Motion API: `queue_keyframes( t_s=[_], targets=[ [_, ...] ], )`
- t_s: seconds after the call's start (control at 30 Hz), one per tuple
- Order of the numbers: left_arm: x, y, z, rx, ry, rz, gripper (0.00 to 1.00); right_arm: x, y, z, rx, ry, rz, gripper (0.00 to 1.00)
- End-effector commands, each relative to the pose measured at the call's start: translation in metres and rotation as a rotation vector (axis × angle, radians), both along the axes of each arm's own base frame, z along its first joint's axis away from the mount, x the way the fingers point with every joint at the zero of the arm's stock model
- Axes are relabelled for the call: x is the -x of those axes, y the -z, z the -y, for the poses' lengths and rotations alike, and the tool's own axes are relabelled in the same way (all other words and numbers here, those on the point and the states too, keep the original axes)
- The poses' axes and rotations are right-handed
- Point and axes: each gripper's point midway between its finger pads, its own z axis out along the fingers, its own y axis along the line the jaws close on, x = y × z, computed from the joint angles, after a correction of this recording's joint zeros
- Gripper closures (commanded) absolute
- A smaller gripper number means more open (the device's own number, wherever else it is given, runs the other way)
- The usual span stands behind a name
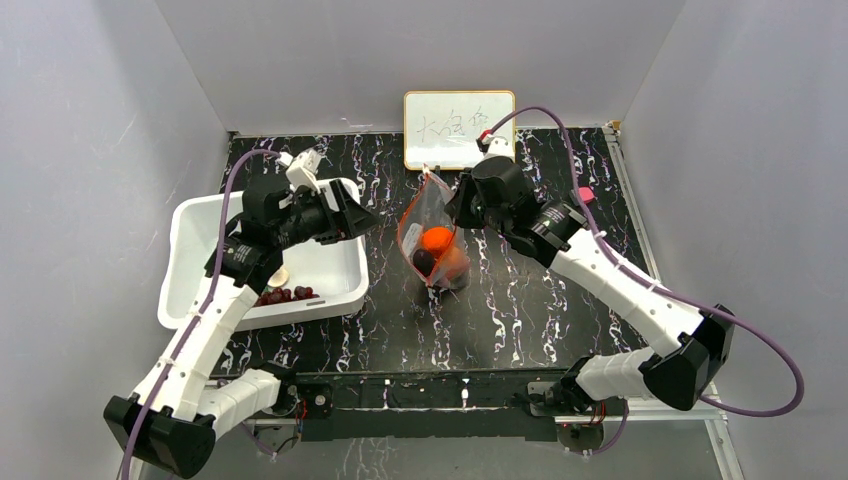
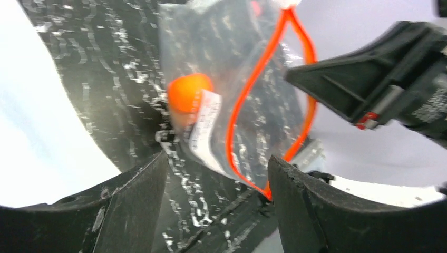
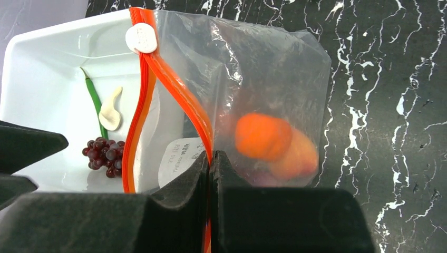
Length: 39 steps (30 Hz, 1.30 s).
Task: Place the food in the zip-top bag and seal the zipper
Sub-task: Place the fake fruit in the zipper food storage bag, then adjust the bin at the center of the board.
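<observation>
The zip-top bag (image 1: 428, 232) (image 3: 263, 68) hangs upright over the middle of the table. Its mouth faces left, and the zipper (image 3: 174, 87) (image 2: 252, 92) gapes as a loop. My right gripper (image 1: 460, 208) (image 3: 211, 155) is shut on one side of the zipper strip. Inside the bag lie two orange fruits (image 3: 262, 136) (image 1: 437, 238) and a dark purple piece (image 1: 424, 260). My left gripper (image 1: 364, 218) (image 2: 217, 159) is open with nothing between its fingers. It sits just left of the bag's mouth, over the bin's right rim. A grape bunch (image 3: 103, 156) (image 1: 287, 295), a whitish bit (image 3: 110, 109) and a green bit (image 3: 94, 99) lie in the bin.
The white plastic bin (image 1: 195, 225) (image 3: 47, 63) stands at the left of the dark marbled table (image 1: 560, 320). A small whiteboard (image 1: 459, 128) leans on the back wall. Grey walls close in both sides.
</observation>
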Motion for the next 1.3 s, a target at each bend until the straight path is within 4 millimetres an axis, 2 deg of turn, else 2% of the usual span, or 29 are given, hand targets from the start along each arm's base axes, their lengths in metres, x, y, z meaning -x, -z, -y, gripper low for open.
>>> queue_keyframes(
  t_s=[0.0, 0.13, 0.2, 0.43, 0.53, 0.7, 0.93, 1.1, 1.27],
  targets=[
    [-0.005, 0.023, -0.041, -0.229, -0.148, 0.002, 0.32, -0.002, -0.032, 0.016, -0.019, 0.045, 0.091, 1.00],
    [-0.009, 0.049, -0.073, -0.359, -0.295, -0.053, 0.29, 0.001, -0.033, 0.019, -0.002, 0.029, 0.105, 1.00],
    [-0.009, 0.056, -0.085, -0.379, -0.370, -0.080, 0.27, 0.003, -0.030, 0.019, 0.000, 0.025, 0.100, 1.00],
    [-0.010, 0.066, -0.106, -0.317, -0.604, -0.169, 0.18, 0.009, -0.028, 0.019, 0.008, -0.019, 0.116, 1.00],
    [-0.016, 0.066, -0.094, -0.300, -0.538, -0.135, 0.17, 0.013, -0.026, 0.016, -0.003, -0.043, 0.107, 1.00],
    [-0.036, 0.063, -0.074, -0.344, -0.395, -0.085, 0.25, 0.018, -0.029, 0.016, -0.054, -0.043, 0.123, 1.00],
    [-0.063, 0.092, -0.051, -0.433, -0.234, -0.141, 0.36, 0.020, -0.034, 0.014, -0.087, -0.052, 0.141, 1.00],
    [-0.072, 0.117, -0.044, -0.473, -0.178, -0.180, 0.44, 0.023, -0.038, 0.019, -0.075, -0.051, 0.153, 1.00],
    [-0.072, 0.137, -0.033, -0.518, -0.071, -0.195, 0.56, 0.022, -0.042, 0.025, -0.061, -0.035, 0.173, 1.00]
  ],
)
